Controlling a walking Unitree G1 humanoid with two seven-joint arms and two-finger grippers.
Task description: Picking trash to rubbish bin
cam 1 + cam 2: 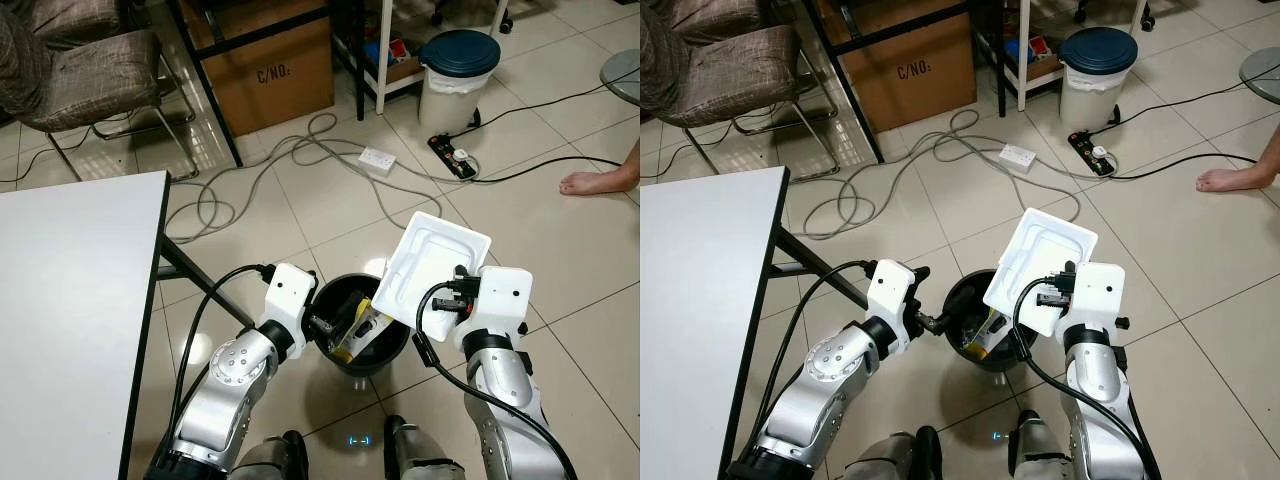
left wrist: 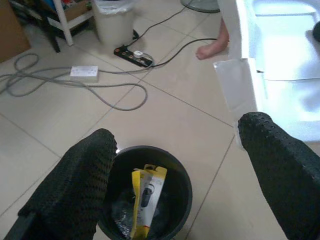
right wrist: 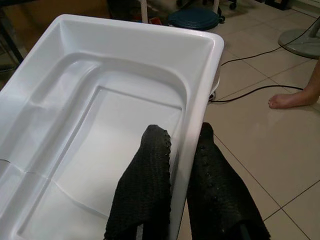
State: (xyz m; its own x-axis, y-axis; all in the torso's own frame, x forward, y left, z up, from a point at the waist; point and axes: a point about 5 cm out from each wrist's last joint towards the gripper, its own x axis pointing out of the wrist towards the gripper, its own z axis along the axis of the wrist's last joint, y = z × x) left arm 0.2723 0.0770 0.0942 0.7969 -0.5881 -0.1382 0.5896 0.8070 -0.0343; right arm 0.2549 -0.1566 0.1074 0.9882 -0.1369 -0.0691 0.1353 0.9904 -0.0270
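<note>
A small black rubbish bin stands on the tiled floor just in front of me, with a yellow packet and other trash inside. My right gripper is shut on the rim of a white foam tray, holding it tilted above the bin's right edge. My left gripper is open, hovering at the bin's left rim with nothing between its fingers.
A white table stands at my left. Grey cables and a power strip lie on the floor ahead. A lidded white bin, a cardboard box, a chair and a person's bare foot lie beyond.
</note>
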